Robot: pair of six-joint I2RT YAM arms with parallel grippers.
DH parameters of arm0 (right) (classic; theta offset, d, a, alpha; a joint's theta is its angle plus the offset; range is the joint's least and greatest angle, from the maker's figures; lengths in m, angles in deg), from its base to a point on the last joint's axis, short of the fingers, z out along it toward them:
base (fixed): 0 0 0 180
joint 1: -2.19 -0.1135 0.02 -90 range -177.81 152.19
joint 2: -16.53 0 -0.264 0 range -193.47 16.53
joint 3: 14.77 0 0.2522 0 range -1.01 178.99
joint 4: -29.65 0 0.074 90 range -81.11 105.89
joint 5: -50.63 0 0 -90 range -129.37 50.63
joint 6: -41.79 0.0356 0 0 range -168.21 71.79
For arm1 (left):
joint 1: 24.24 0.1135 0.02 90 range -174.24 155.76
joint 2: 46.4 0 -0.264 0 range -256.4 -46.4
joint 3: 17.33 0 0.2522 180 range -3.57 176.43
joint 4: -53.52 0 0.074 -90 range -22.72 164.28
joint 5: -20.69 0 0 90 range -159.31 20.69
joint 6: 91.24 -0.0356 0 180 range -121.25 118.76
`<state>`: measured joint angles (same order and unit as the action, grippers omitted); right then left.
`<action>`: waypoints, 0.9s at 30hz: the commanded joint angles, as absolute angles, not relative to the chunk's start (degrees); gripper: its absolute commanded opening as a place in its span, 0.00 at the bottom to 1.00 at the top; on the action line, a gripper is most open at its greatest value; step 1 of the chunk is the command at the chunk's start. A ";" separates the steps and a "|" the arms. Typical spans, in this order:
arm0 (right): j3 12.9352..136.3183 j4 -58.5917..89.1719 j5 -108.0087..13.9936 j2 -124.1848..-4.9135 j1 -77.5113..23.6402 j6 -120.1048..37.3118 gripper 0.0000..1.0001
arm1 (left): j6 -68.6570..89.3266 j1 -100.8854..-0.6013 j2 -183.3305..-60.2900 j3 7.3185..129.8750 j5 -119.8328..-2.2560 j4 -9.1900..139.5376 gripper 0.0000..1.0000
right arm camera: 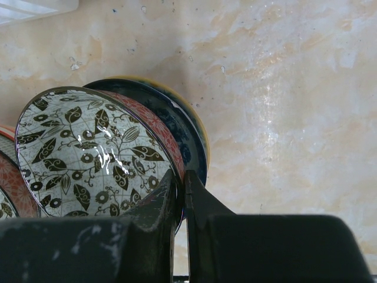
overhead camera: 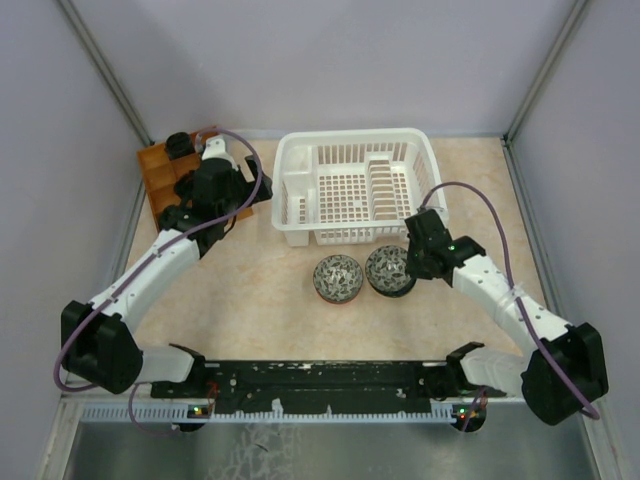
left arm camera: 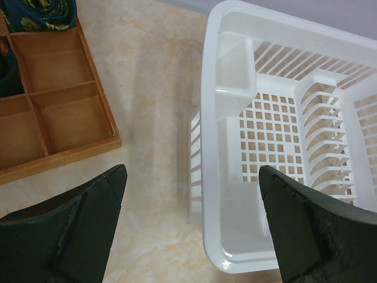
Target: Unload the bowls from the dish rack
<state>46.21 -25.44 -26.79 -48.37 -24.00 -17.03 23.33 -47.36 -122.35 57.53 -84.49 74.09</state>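
I'm setting down the last bowl: my right tool pinches the leaf-patterned bowl by its rim, stacked on the worktop just near of the bowl-free dish rack, my left tool gapes open, and next I'd release and lift clear.

A: Right wrist: top bowl covers those under it; only rim slivers show, count uncertain. Beside it, neighbouring bowl cut by left edge.
B: Left wrist: dish rack runs off right edge, tray off left. Overhead, left arm hides part of tray.
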 commanded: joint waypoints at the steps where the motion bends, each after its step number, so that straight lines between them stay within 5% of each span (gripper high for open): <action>1: 46.10 -21.86 -25.57 -48.48 -24.36 -16.10 0.07 | 23.21 -47.48 -121.39 56.80 -84.46 72.40 0.99; 7: 46.01 -21.84 -25.39 -48.74 -24.36 -16.26 0.08 | 23.24 -47.52 -121.51 56.70 -84.43 72.28 0.99; 27: 47.18 -23.62 -24.92 -47.05 -24.35 -16.78 0.34 | 23.37 -47.53 -121.77 56.90 -84.35 72.14 0.99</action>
